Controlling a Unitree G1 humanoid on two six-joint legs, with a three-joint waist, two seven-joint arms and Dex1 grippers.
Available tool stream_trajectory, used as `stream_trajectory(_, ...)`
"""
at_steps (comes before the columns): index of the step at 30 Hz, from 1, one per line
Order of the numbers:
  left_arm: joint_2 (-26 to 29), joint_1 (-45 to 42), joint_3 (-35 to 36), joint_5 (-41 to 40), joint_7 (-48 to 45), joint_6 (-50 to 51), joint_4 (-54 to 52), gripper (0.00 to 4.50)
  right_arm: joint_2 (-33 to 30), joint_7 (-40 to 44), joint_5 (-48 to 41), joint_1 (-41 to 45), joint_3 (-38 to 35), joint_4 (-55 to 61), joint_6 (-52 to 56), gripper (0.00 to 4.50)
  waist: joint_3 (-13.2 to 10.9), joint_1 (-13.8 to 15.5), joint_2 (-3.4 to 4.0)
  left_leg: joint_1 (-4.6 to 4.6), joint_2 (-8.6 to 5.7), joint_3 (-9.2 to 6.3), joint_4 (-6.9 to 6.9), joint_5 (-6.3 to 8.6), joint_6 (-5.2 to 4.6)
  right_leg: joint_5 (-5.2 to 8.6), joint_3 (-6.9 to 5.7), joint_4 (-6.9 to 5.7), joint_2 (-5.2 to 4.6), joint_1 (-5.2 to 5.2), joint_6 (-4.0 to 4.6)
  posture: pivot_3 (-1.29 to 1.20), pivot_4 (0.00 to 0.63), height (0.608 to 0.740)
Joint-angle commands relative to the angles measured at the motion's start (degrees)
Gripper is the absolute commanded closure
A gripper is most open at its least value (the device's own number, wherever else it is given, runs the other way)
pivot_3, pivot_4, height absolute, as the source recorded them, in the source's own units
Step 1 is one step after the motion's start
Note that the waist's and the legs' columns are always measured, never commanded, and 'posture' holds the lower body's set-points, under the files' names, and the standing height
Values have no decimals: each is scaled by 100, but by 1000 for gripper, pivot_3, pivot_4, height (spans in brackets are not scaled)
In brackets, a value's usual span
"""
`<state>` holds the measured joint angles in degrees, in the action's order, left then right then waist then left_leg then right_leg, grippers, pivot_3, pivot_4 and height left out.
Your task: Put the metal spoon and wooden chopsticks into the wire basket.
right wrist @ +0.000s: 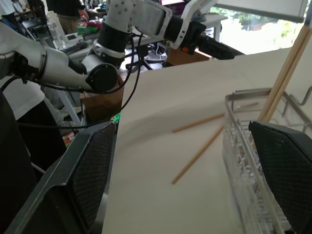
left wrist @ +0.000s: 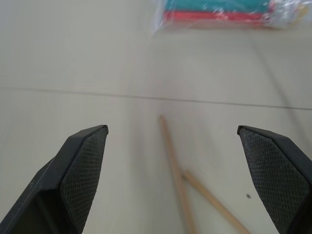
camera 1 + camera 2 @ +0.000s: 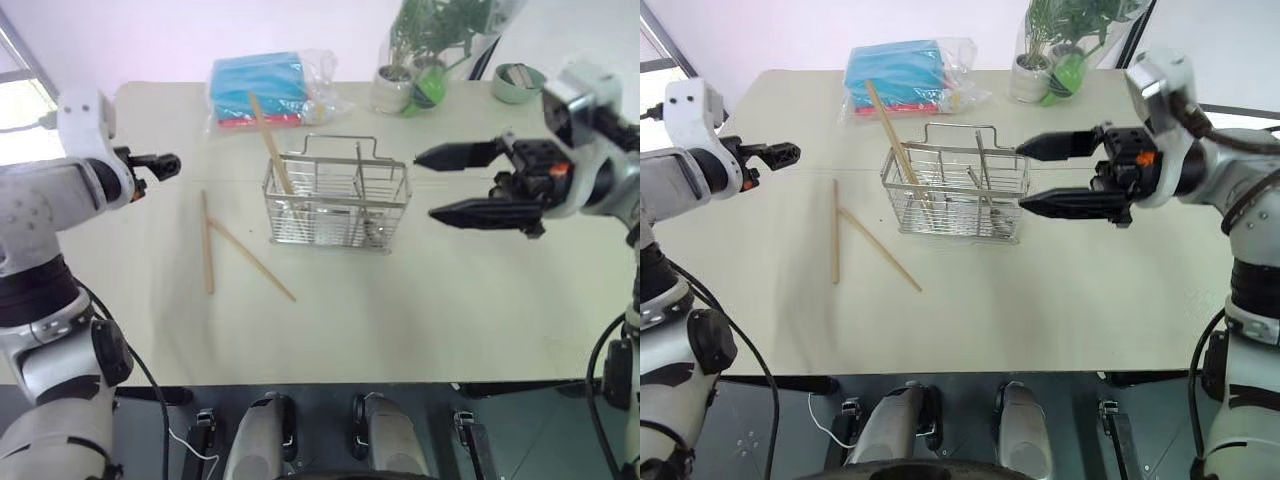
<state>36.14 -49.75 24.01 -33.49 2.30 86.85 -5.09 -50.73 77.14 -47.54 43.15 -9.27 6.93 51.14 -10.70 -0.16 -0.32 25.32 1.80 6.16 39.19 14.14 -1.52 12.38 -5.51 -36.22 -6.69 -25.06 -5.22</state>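
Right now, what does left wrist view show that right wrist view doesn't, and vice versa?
Left wrist only: the open left gripper over the table, and the plastic-wrapped packet. Right wrist only: the wire basket with chopsticks leaning inside, partly behind one of the open right gripper's fingers, plus the left arm. Both: two wooden chopsticks lying on the table.

A robotics lab: cluttered workstations and cables (image 1: 73,29) are crowding behind a pale bench (image 3: 400,320) standing in a bright room.
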Motion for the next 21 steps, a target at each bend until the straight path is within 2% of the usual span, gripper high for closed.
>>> stream_trajectory(1, -33, 34, -378, 390, -201, -629, 456, 0, -6, -119, -73, -125, -74, 241, -104, 31, 0, 45, 0, 0, 0, 2, 0, 0, 0, 0, 0, 0, -1, -1, 0, 0, 150, 715)
stream_trajectory(7, -261, -214, -1092, 1141, -783, -2306, 2570, 0, 115, -492, -253, -489, -200, 529, -18, 31, 0, 96, -3, 3, 0, 6, 2, -1, 2, -1, -1, 0, -1, -5, 3, 0, 150, 715)
stream_trajectory(15, -616, -1247, -1549, 1925, -1410, -4377, 5319, 0, 102, -958, -679, -698, -449, 840, 249, 31, -5, 98, -28, 7, 0, 9, 4, 2, -3, -2, -3, 3, -7, -8, 2, 0, 150, 715)
stream_trajectory(21, -857, -1794, -1912, 2476, -1646, -4774, 6508, 0, 86, -1122, -771, -727, -588, 651, 233, 31, -5, 92, -29, 8, 0, 13, 4, 9, -17, -2, -3, 3, -8, -9, 1, 0, 150, 715)
